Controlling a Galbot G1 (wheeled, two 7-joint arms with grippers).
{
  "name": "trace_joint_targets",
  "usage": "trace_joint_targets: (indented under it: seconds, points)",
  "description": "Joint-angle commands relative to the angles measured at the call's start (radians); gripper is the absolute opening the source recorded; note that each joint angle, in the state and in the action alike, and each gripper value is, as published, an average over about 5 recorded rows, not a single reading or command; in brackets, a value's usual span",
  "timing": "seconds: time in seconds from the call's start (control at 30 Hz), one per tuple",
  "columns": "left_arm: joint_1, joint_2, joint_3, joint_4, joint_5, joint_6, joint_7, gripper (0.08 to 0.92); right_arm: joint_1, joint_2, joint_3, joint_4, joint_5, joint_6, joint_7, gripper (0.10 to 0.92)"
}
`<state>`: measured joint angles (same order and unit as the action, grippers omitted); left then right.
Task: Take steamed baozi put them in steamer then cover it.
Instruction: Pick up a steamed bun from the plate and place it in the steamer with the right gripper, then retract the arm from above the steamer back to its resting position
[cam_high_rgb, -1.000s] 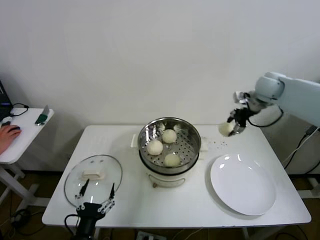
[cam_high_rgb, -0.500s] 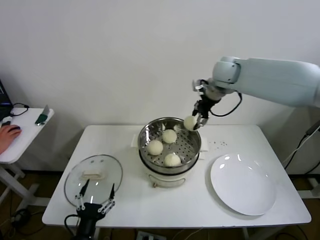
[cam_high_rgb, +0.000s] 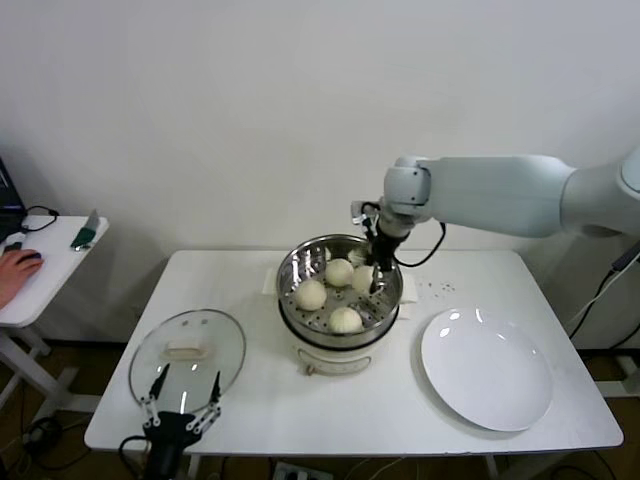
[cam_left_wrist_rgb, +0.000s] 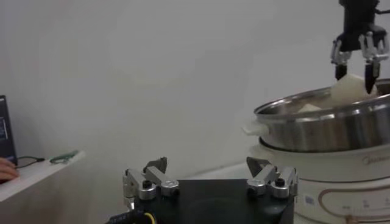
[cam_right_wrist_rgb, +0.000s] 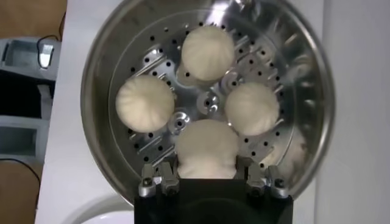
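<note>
Nearest, the left gripper is held level well above the table's front edge with its fingers spread wide and nothing between them; the cover, a glass lid with a white handle, lies flat on the table just beyond those fingertips, and the arm looks parked there, waiting.

Farther back, the fourth bun is being placed, which by my reading is the last of the loading step. The right gripper points straight down into the steamer, its arm reaching across from the right with the wrist bent downward above the basket's far right part. Its fingers are set wide around a baozi, which sits low between them, at or just above the perforated floor; whether it touches I cannot tell. Three other buns lie ahead of the fingertips on the steel floor, close to the held one.

Next, the right fingers should spread further and lift clear straight up without nudging the neighbours. Then the left fingers would have to take the lid by its handle and carry it over the basket. Beyond the steamer's right side lies an empty white plate.
</note>
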<state>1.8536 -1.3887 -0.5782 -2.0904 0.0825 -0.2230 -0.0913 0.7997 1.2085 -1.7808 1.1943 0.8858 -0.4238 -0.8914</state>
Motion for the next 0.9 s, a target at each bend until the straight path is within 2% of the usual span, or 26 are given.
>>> trace_joint_targets:
  seconds: [0.03, 0.43, 0.53, 0.7, 0.9]
  points:
    - [0.004, -0.002, -0.002, 0.007, -0.010, 0.000, 0.000, 0.823, -0.072, 0.022, -0.001, -0.049, -0.049, -0.007, 0.017, 0.628]
    - [-0.014, -0.008, 0.000, 0.026, -0.007, 0.007, 0.000, 0.823, -0.092, 0.023, 0.015, -0.078, -0.092, 0.013, 0.004, 0.641]
    - [-0.019, -0.009, 0.000, 0.027, -0.007, 0.011, 0.000, 0.823, -0.098, 0.020, 0.022, -0.078, -0.092, 0.014, 0.003, 0.680]
    - [-0.027, -0.005, -0.003, 0.032, -0.008, 0.016, 0.000, 0.823, -0.084, -0.005, 0.035, -0.061, -0.094, 0.019, -0.010, 0.797]
    - [-0.036, -0.004, -0.005, 0.042, -0.008, 0.018, -0.002, 0.823, -0.042, -0.089, 0.078, -0.011, -0.089, 0.031, -0.016, 0.822]
